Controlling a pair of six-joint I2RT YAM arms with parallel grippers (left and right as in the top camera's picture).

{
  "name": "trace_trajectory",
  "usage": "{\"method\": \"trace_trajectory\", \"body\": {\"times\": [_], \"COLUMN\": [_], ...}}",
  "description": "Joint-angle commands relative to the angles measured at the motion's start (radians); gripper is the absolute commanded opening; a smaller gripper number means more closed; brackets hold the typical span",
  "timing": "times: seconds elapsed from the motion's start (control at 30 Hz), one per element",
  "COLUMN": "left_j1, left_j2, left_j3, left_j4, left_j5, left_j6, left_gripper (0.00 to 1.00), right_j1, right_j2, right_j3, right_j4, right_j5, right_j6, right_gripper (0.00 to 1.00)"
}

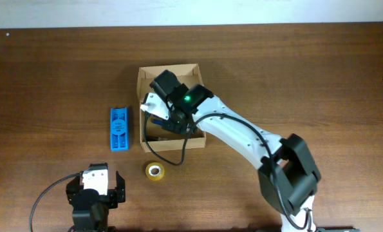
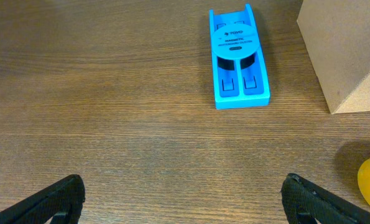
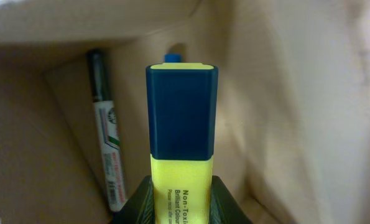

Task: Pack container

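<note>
The tan cardboard container [image 1: 147, 77] stands open at the table's middle; its outer wall shows in the left wrist view [image 2: 340, 56] and its inside in the right wrist view [image 3: 284, 93]. My right gripper [image 3: 181, 202] is inside the container, shut on a yellow highlighter with a dark blue cap [image 3: 181, 124]. A white marker with a black cap [image 3: 107, 149] lies on the container's floor to the left. A small blue tip [image 3: 172, 58] shows behind the highlighter. My left gripper [image 2: 185, 202] is open and empty near the front edge.
A blue plastic holder [image 1: 119, 128] lies left of the container, and it also shows in the left wrist view [image 2: 237, 59]. A yellow tape roll [image 1: 154, 171] sits in front of the container. A black cable [image 1: 172, 154] loops past the container's front.
</note>
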Motion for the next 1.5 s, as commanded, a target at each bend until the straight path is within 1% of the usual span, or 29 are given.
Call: {"method": "trace_trajectory", "body": {"times": [0.0, 0.1, 0.2, 0.27, 0.47, 0.57, 0.63, 0.67, 0.7, 0.73, 0.77, 0.8, 0.83, 0.87, 0.97, 1.03, 1.07, 1.13, 1.23, 1.33, 1.47], "left_j1": [0.003, 0.003, 0.003, 0.003, 0.003, 0.003, 0.003, 0.003, 0.003, 0.003, 0.003, 0.003, 0.003, 0.003, 0.003, 0.003, 0.003, 0.003, 0.003, 0.003, 0.003], "left_j2": [-0.006, -0.006, -0.006, -0.006, -0.006, -0.006, -0.006, -0.006, -0.006, -0.006, -0.006, -0.006, -0.006, -0.006, -0.006, -0.006, -0.006, -0.006, -0.006, -0.006, -0.006], "left_j3": [-0.006, -0.006, -0.006, -0.006, -0.006, -0.006, -0.006, -0.006, -0.006, -0.006, -0.006, -0.006, -0.006, -0.006, -0.006, -0.006, -0.006, -0.006, -0.006, -0.006, -0.006], "left_j4": [0.002, 0.002, 0.002, 0.002, 0.002, 0.002, 0.002, 0.002, 0.002, 0.002, 0.002, 0.002, 0.002, 0.002, 0.002, 0.002, 0.002, 0.002, 0.002, 0.002, 0.002], "left_j5": [-0.008, -0.008, -0.008, -0.008, -0.008, -0.008, -0.008, -0.008, -0.008, -0.008, -0.008, -0.008, -0.008, -0.008, -0.008, -0.008, -0.008, -0.008, -0.008, -0.008, -0.008], "left_j6": [0.008, 0.008, 0.008, 0.008, 0.008, 0.008, 0.008, 0.008, 0.008, 0.008, 0.008, 0.008, 0.008, 0.008, 0.008, 0.008, 0.008, 0.008, 0.008, 0.008, 0.008], "left_gripper": [0.99, 1.00, 1.00, 1.00, 1.00, 1.00, 1.00, 1.00, 1.00, 1.00, 1.00, 1.00, 1.00, 1.00, 1.00, 1.00, 1.00, 0.99, 1.00, 1.00, 1.00], "right_j1": [0.005, 0.005, 0.003, 0.003, 0.003, 0.004, 0.004, 0.004, 0.003, 0.003, 0.004, 0.004, 0.004, 0.004, 0.004, 0.004, 0.003, 0.003, 0.003, 0.004, 0.004], "right_j2": [0.036, 0.044, 0.044, 0.044, 0.023, -0.019, -0.060, -0.082, -0.107, -0.150, -0.175, -0.234, -0.265, -0.291, -0.372, -0.419, -0.463, -0.498, -0.557, -0.658, -0.883], "right_j3": [0.013, 0.013, 0.013, 0.013, 0.030, 0.079, 0.121, 0.142, 0.159, 0.172, 0.171, 0.170, 0.170, 0.169, 0.155, 0.134, 0.105, 0.081, 0.025, -0.101, -0.374], "right_j4": [-0.005, -0.007, 0.001, 0.005, 0.019, 0.000, -0.034, -0.057, -0.085, -0.128, -0.147, -0.206, -0.242, -0.274, -0.356, -0.379, -0.382, -0.397, -0.414, -0.357, -0.181], "right_j5": [-0.052, -0.051, -0.048, -0.039, -0.040, -0.040, -0.039, -0.040, -0.040, -0.041, -0.048, -0.076, -0.090, -0.092, -0.089, -0.086, -0.045, -0.008, -0.006, -0.006, -0.013], "right_j6": [-0.011, -0.011, -0.012, -0.012, -0.007, 0.050, 0.111, 0.152, 0.193, 0.254, 0.277, 0.309, 0.312, 0.319, 0.385, 0.401, 0.417, 0.417, 0.417, 0.417, 0.462], "right_gripper": [0.21, 0.29, 0.33, 0.41, 0.41, 0.43, 0.49, 0.55, 0.63, 0.74, 0.79, 0.93, 0.97, 1.00, 0.99, 0.99, 0.99, 0.99, 0.99, 0.99, 0.99]}}
